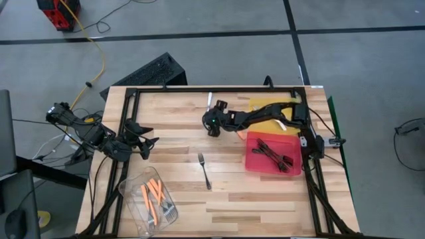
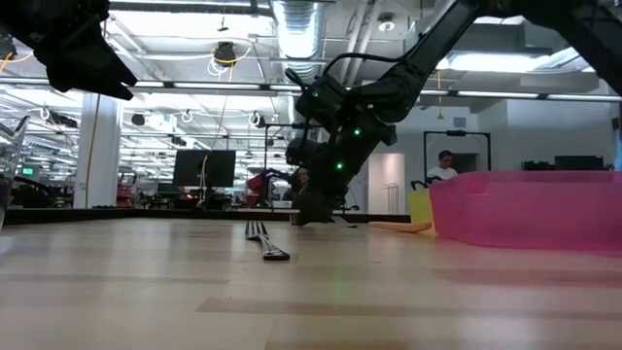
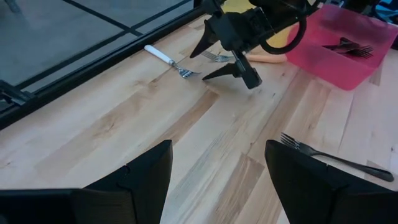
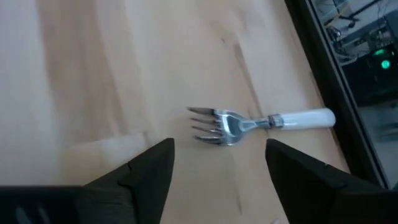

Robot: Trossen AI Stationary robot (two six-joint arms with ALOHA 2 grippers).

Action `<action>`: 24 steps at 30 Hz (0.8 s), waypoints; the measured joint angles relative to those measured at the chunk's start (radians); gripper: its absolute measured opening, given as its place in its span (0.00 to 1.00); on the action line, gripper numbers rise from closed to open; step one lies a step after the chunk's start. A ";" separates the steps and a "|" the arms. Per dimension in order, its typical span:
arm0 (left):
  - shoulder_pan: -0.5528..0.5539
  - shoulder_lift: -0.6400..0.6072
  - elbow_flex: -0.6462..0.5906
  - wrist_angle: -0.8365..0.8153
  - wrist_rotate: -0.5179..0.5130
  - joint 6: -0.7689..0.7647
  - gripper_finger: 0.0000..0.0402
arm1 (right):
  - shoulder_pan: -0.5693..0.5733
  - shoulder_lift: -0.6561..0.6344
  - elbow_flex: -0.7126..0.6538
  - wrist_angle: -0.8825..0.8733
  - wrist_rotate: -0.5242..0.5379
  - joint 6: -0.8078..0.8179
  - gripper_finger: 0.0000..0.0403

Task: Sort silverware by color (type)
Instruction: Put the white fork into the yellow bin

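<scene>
A white-handled fork (image 4: 261, 121) lies flat on the wooden table near its far edge (image 1: 210, 99). Its tines point toward my right gripper (image 4: 217, 177), which hovers low just short of it, open, holding nothing (image 1: 214, 126). A black fork (image 1: 204, 170) lies alone mid-table. An orange-handled fork (image 3: 267, 59) lies beside the yellow tray, behind the right gripper. My left gripper (image 3: 217, 186) waits open above the table's left side (image 1: 147, 143).
A red tray (image 1: 255, 164) at the right holds several black forks. A yellow tray (image 1: 260, 105) lies beyond it, under the right arm. A clear tub (image 1: 129, 192) with orange-handled forks sits at the near left. A black frame (image 1: 172, 89) edges the table.
</scene>
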 joint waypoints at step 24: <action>-0.001 0.000 0.000 -0.006 -0.001 0.005 0.60 | 0.061 -0.034 0.180 -0.422 -0.060 -0.111 0.42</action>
